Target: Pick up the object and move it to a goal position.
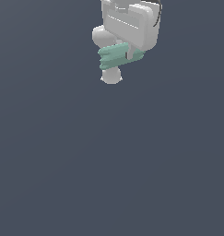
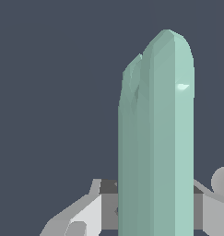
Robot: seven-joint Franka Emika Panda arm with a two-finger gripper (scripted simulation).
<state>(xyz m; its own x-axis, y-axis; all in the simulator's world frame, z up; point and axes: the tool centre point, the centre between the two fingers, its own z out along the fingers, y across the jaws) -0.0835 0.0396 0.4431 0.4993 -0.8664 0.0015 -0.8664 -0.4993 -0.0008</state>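
Note:
The object (image 1: 114,57) is a small pale teal-green ridged rod. It lies crosswise between the fingers of my white gripper (image 1: 128,54), near the top of the exterior view. The gripper is shut on it and holds it up off the dark grey ground. One white finger (image 1: 130,50) crosses in front of the rod. In the wrist view the object (image 2: 156,138) fills the middle as a tall pale green bar, with a grey-white finger (image 2: 88,214) on each side of its base.
A white rounded part of the arm (image 1: 111,76) shows just below the held object in the exterior view. A plain dark grey surface (image 1: 109,175) fills everything else in view.

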